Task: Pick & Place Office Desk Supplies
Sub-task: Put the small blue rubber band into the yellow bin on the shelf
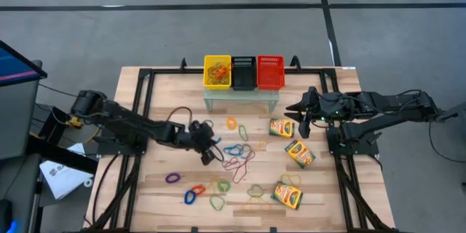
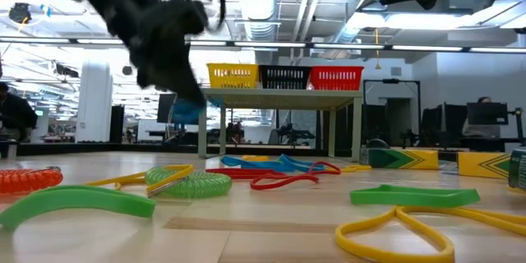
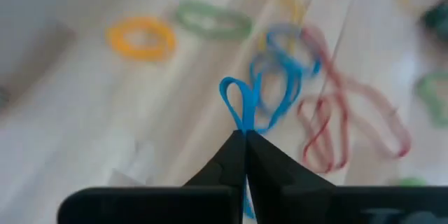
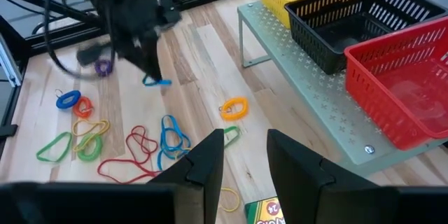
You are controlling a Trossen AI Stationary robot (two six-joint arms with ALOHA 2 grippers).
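Loose rubber bands [image 1: 234, 162] in several colours lie on the wooden table, with three yellow-and-green crayon boxes [image 1: 299, 153] to their right. My left gripper [image 1: 212, 152] hovers over the bands at mid-table, shut on a blue rubber band [image 3: 238, 103]. The low view shows this gripper [image 2: 186, 105] raised above the tabletop. My right gripper [image 4: 245, 155] stands open and high at the right, near the shelf, with nothing between its fingers. My left gripper pinches the blue rubber band between its two fingertips [image 3: 231, 150]. A small loop of the band [image 3: 236, 98] sticks out past the tips. The fingers slant down from the table's left side. The band [image 2: 187, 113] hangs lifted clear of the table.
A yellow basket [image 1: 217, 71] holding some bands, a black basket [image 1: 243, 71] and a red basket [image 1: 270, 71] stand in a row on a low shelf [image 1: 240, 99] at the table's far side. Black frame rails [image 1: 145, 95] run along the table's left and right edges.
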